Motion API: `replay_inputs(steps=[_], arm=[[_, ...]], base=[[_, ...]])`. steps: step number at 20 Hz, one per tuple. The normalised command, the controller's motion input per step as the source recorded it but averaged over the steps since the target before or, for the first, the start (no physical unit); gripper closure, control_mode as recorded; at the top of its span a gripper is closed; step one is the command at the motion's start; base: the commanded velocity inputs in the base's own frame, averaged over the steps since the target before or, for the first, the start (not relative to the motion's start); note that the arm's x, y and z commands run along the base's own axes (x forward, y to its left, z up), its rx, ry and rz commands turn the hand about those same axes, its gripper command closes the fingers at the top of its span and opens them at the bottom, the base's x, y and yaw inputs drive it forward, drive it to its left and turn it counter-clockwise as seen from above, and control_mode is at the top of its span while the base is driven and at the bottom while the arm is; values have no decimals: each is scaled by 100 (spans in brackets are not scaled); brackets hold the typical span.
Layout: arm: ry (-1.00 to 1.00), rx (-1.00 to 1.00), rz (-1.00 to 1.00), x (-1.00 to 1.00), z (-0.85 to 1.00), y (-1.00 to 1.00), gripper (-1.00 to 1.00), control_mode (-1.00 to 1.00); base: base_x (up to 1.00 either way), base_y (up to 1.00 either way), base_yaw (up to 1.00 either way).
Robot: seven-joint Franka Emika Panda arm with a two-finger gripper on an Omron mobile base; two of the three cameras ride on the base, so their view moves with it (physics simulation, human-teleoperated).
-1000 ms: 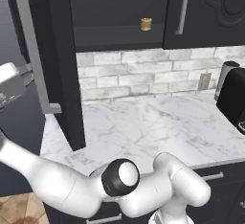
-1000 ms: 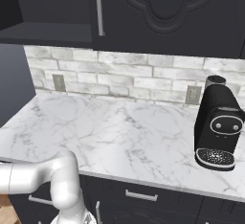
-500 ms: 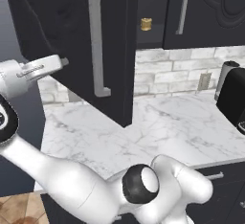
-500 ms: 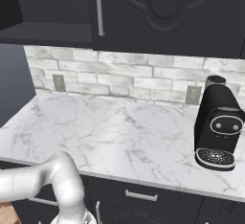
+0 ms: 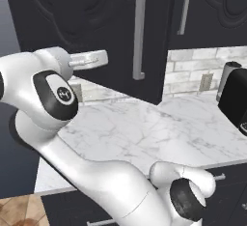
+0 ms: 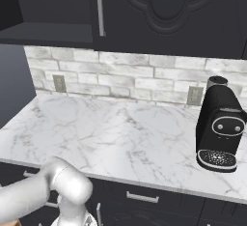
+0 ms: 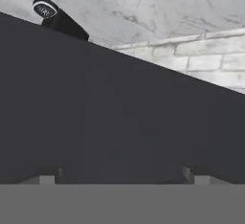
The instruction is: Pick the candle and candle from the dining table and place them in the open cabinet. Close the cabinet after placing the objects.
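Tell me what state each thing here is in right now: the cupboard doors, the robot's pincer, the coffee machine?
Left cabinet door: partly swung, not yet flush with its neighbour.
Right cabinet door: shut.
Pincer: open, holding nothing, its tips close against the dark door panel.
Coffee machine: upright on the marble counter, nothing on its drip tray.
Wall outlets: nothing plugged in.

The cabinet [image 5: 96,22] is coloured dark charcoal, with panelled doors and silver handles [image 5: 140,27]. The counter [image 6: 120,138] is patterned in white marble with grey veins, and the wall [image 6: 144,77] behind it in white-grey brick. The coffee machine [image 6: 219,128] is black, and the arm [image 5: 53,94] white with dark joints.
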Motion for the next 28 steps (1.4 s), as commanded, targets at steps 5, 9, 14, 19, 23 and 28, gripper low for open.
replay_inputs(steps=[5, 9, 14, 19, 23, 28], arm=[[-16, 17, 36, 24, 5, -74, -100, -100], [-18, 17, 39, 27, 12, -68, -100, -100], [-15, 17, 39, 34, 19, -60, -100, -100], [-7, 18, 38, 46, 24, -46, -100, -100], [-1, 17, 37, 54, 17, -36, -100, -100], [3, 12, 29, 70, 1, -32, -100, -100]], base=[[0, 0, 0], [0, 0, 0], [0, 0, 0], [0, 0, 0], [0, 0, 0], [0, 0, 0]])
